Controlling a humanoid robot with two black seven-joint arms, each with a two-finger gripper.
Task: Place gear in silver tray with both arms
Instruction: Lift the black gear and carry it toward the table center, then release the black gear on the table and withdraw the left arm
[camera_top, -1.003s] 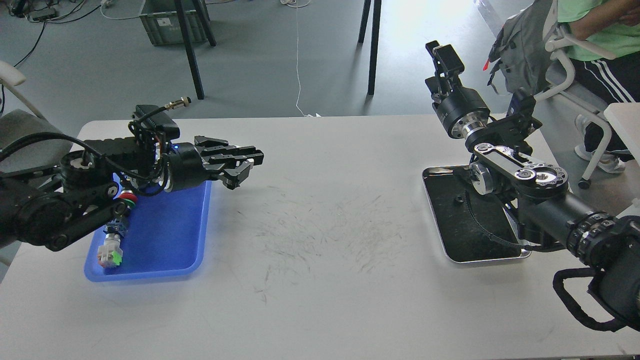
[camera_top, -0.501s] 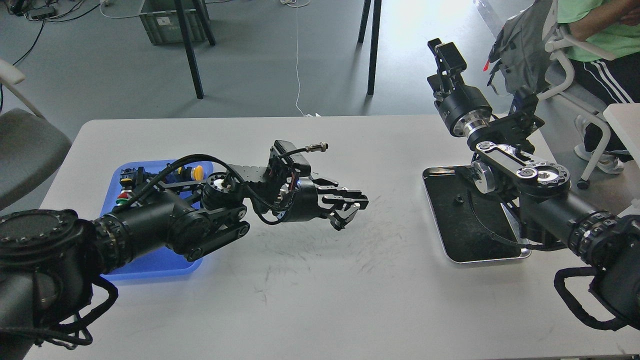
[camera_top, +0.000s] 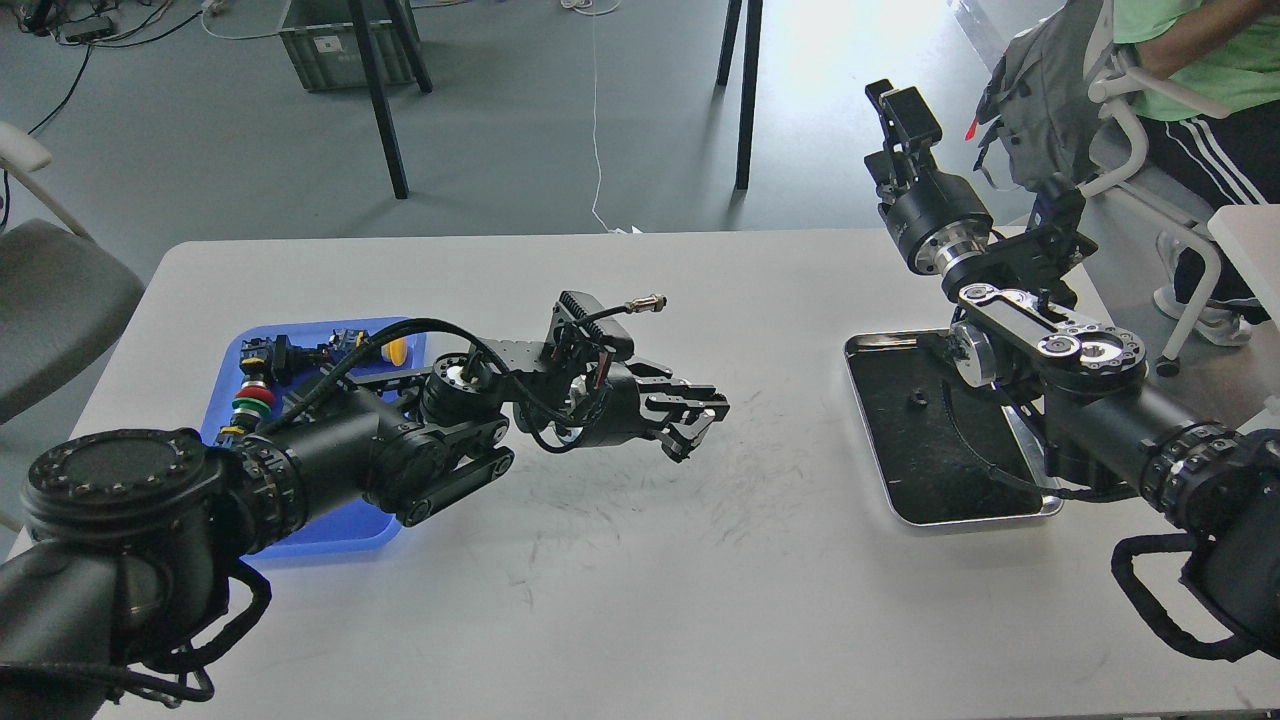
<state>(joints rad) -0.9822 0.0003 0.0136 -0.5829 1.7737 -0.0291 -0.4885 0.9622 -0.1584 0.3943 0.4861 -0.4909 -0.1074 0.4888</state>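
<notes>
The silver tray (camera_top: 1040, 508) lies at the right of the white table, and a small black part (camera_top: 915, 401) rests on its dark floor. My left gripper (camera_top: 706, 422) hovers over the middle of the table, pointing right towards the tray and well short of it. Its dark fingers (camera_top: 700, 403) sit close together, and I cannot see whether anything is between them. My right arm crosses over the tray's right half. Its gripper (camera_top: 893, 102) is raised high beyond the table's far edge, seen dark and lengthwise.
A blue plastic tray (camera_top: 330, 535) at the left holds a red and green button (camera_top: 254, 398), a yellow piece (camera_top: 396, 349) and black connectors (camera_top: 275, 352); my left arm covers part of it. A seated person (camera_top: 1200, 60) and chair are at the far right.
My left gripper swung from above the blue tray to the middle of the table, then eased slightly back. My right gripper drifted a little to the right.
</notes>
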